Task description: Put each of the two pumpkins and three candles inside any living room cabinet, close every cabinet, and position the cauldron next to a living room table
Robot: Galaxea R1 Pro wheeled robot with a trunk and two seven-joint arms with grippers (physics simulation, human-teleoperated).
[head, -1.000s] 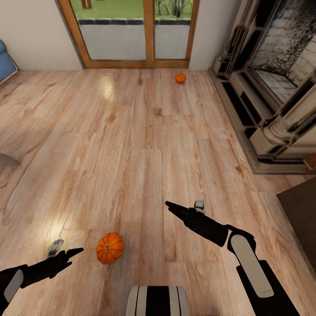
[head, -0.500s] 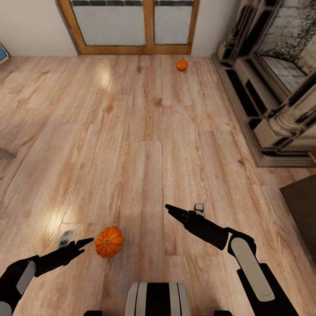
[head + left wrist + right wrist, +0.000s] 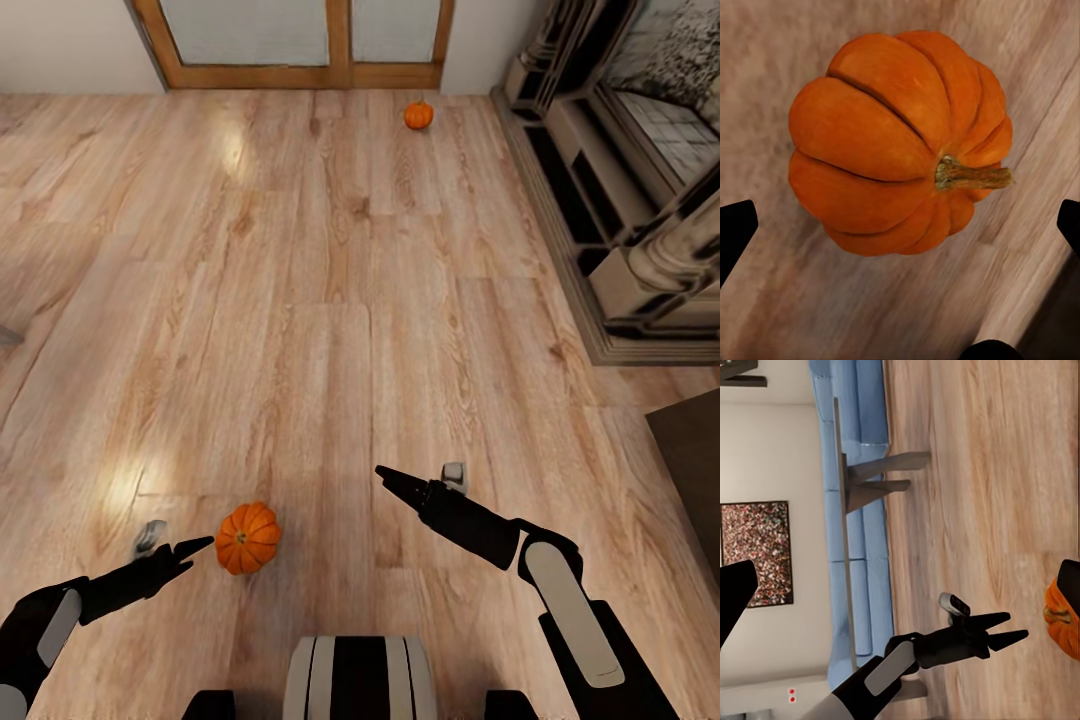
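Note:
One orange ribbed pumpkin (image 3: 248, 537) lies on the wood floor close in front of me. My left gripper (image 3: 195, 548) hangs just beside it, a small gap away, pointing at it. In the left wrist view this pumpkin (image 3: 900, 139) lies stem sideways, with the open left gripper (image 3: 902, 229) bare and its fingertips (image 3: 735, 229) far apart. A second pumpkin (image 3: 418, 115) sits far off near the glass door. My right gripper (image 3: 390, 478) is open and holds nothing, hovering over bare floor. The candles and the cabinet are out of view.
A stone fireplace (image 3: 640, 190) runs along the right side. A dark flat surface (image 3: 695, 460) cuts in at the right edge. The wood-framed glass door (image 3: 300, 40) closes the far wall. The right wrist view holds a blue sofa (image 3: 855, 517) and a thin-legged table (image 3: 870, 472).
The head camera has tilted down, so the floor slid up the picture. My left gripper has come forward and closer to the near pumpkin. The right arm has stayed put.

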